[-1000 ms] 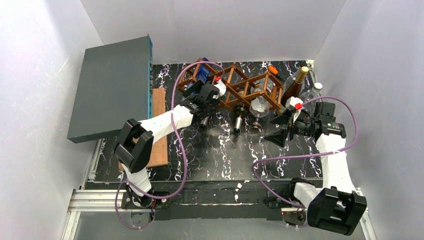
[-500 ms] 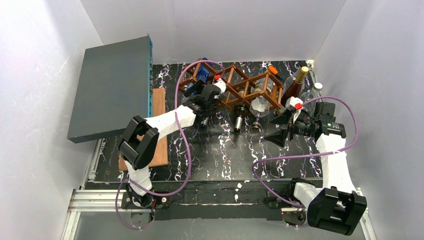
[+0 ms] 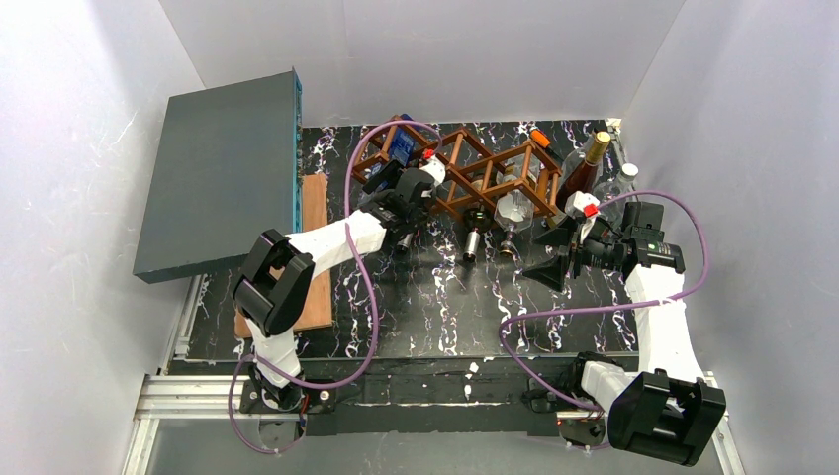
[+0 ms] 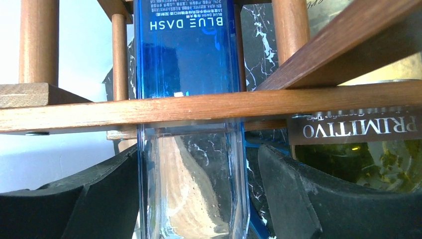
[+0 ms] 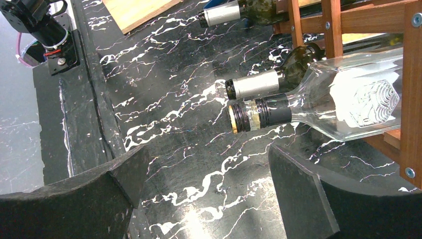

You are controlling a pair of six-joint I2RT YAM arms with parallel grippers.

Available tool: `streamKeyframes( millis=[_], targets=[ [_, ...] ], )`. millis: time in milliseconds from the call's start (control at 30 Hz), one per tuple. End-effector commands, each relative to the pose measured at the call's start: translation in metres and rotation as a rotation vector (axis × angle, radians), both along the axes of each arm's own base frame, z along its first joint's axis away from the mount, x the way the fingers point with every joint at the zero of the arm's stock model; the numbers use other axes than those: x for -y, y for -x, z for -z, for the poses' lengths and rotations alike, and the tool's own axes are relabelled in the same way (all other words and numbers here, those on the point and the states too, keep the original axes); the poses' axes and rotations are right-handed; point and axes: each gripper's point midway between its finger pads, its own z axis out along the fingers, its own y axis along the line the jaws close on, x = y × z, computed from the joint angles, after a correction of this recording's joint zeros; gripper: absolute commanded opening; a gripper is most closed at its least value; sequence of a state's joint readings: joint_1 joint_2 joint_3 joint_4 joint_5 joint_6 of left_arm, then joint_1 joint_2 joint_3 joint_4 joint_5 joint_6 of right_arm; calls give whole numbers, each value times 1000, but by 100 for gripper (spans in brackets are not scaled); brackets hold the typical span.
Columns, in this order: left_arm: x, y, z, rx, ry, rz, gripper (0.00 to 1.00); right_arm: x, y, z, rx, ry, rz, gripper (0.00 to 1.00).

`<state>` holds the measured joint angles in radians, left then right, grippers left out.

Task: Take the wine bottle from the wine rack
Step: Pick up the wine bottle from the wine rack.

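Observation:
The brown wooden wine rack stands at the back of the table with several bottles lying in its cells. My left gripper reaches into its left end. In the left wrist view a blue glass wine bottle labelled BLUE DASH lies behind a rack slat, between the fingers of the left gripper. The left finger touches the glass and a narrow gap remains at the right finger. My right gripper hovers open over bare table in front of the rack, holding nothing.
A green bottle lies right of the blue one. A clear bottle and a silver-capped green bottle poke out of the rack towards my right gripper. An upright bottle stands at the rack's right end. A grey flat box and a wooden board are at the left.
The left arm has pushed a little farther into the rack and its jaws have narrowed around the blue bottle. The right arm has not moved.

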<state>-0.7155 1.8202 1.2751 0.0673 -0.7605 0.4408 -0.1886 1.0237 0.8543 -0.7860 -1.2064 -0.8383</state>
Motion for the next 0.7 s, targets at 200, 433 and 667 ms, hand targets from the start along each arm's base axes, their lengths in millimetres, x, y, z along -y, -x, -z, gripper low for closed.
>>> streamKeyframes(
  millis=[200,433,667],
  targets=[
    [-6,7,-6,-7,49,3,66,0,2,0,7,-3,-3,98],
    [-10,10,-16,7,41,7,25,0,2,1,4,-3,-2,98],
    [-15,21,-40,35,103,20,0,0,1,2,5,0,-1,98]
  ],
)
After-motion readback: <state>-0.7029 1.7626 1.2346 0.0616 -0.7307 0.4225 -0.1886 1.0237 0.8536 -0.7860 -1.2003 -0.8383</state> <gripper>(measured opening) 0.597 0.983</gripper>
